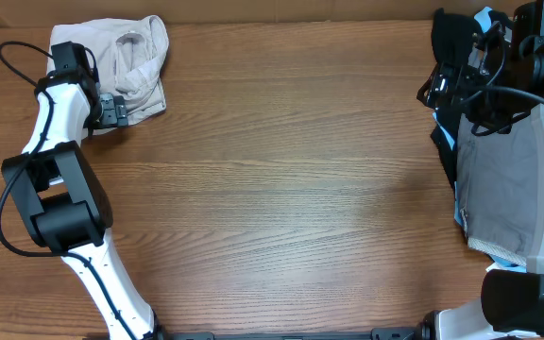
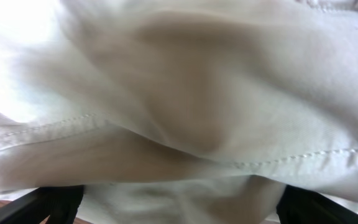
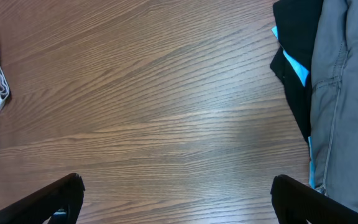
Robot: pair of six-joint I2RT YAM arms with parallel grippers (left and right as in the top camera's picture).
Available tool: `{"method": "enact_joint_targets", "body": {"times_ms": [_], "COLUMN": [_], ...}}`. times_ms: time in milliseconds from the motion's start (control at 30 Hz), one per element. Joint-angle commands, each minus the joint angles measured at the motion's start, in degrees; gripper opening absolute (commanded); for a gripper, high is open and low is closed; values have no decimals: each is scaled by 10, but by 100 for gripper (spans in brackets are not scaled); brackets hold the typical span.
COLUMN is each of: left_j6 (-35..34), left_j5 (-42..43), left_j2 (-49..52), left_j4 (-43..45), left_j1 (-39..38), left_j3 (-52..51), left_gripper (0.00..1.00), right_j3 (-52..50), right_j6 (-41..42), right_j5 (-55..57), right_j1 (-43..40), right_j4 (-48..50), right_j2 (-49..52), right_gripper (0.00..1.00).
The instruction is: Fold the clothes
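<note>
Overhead, the khaki shorts [image 1: 126,57] lie bunched in a loose, part-folded heap at the far-left corner of the table [image 1: 281,189]. The left gripper [image 1: 113,110] sits at the heap's near edge, on or just over the cloth. A grey garment [image 1: 503,189] lies along the right edge on top of a black garment [image 1: 445,146], well apart from the shorts.

The left wrist view is filled with pale cloth and a stitched seam [image 2: 42,127]. The dark fingers [image 2: 48,202] show only at the bottom corners, spread wide with cloth spanning the gap and nothing pinched.

In the right wrist view the right gripper [image 3: 179,205] hangs over bare wood, its claw also spread and empty.

The shorts look like light, soft cotton that will sag and drag rather than keep a shape. The waistband and stitched hems should be the firmer places to pinch, ideally both layers at a corner.
</note>
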Motion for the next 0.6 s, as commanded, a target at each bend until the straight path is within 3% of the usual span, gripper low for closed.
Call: {"method": "enact_joint_targets", "body": {"times_ms": [0, 567], "left_j6": [-4, -4], "left_j5": [-16, 84], "left_j2": [1, 0], "left_j4": [7, 6], "left_j1": [19, 36], "left_j3": [-3, -2], "left_gripper": [100, 100], "right_j3": [-1, -1], "right_j6": [-3, -3], "right_j5": [6, 6], "right_j1": [-1, -1], "right_j4": [3, 8], "right_j2": [-2, -2], "right_gripper": [100, 100]}}
